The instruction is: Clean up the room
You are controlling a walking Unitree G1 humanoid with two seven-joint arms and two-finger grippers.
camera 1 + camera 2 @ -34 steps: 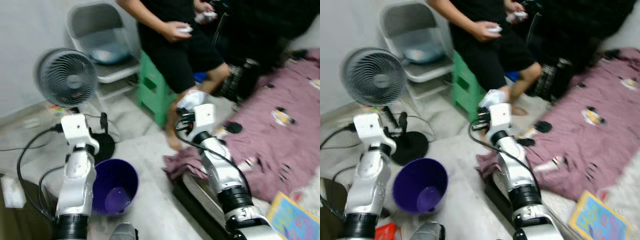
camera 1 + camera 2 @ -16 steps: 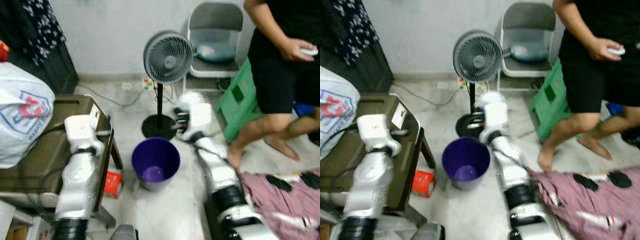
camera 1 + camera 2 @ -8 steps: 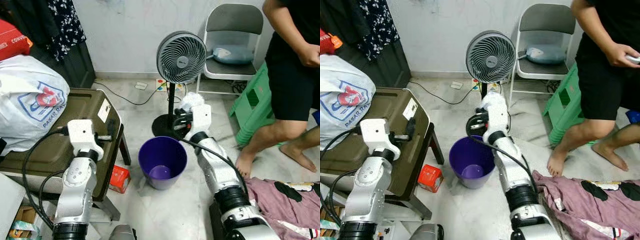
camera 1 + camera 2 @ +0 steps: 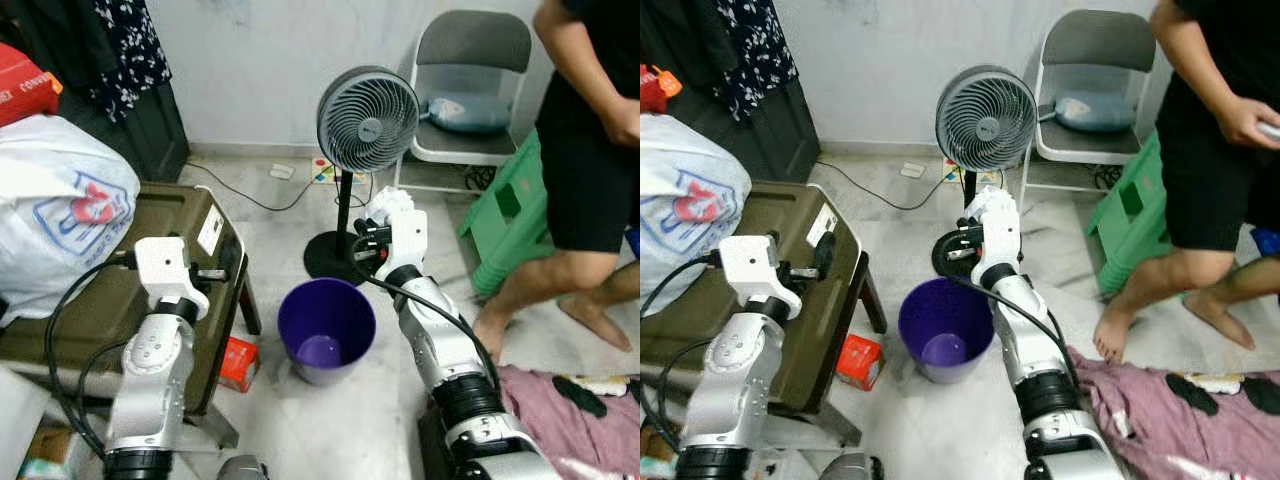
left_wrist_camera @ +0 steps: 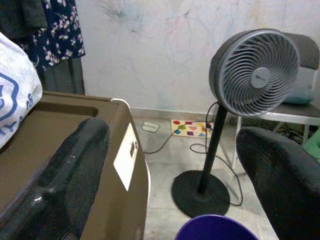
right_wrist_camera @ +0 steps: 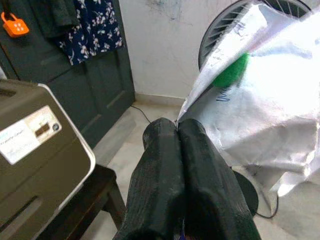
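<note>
White sack: a big white plastic bag (image 4: pixel 60 215) with a red and blue print sits at 9 o'clock, on the far left end of the brown case.
Brown case: an olive-brown hard case (image 4: pixel 800 290) on dark legs stands at 8 o'clock; its lid carries a white label.
Left tool: the left tool (image 5: pixel 175 175) hovers over the right edge of the case, its 2 black fingers (image 5: pixel 60 175) spread wide with nothing between them.
Red carton: a small red carton (image 4: pixel 238 362) lies on the floor beside the case leg, just left of the bin.
Bin: a purple bin (image 4: pixel 326 322) stands upright on the floor at 6 o'clock, between the 2 arms, with nothing in it.
Fan: a grey pedestal fan (image 4: pixel 367 120) stands at 12 o'clock, its round black base just behind the bin.
Right tool: the right tool (image 6: pixel 177 131) is raised above the far right rim of the bin; its 2 fingers are pressed together, pinching a crumpled white wrapper (image 6: pixel 260 95) with a green spot on it.
Chair: a grey folding chair (image 4: pixel 470 90) at 1 o'clock holds a pale blue cushion.
Green stool: a green plastic stool (image 4: pixel 508 215) stands at 2 o'clock, beside the chair.
Person: a person (image 4: pixel 590 150) in black stands barefoot at 3 o'clock.
Purple cloth: a mauve cloth (image 4: pixel 1180 420) with dark patches lies at 4 o'clock.
</note>
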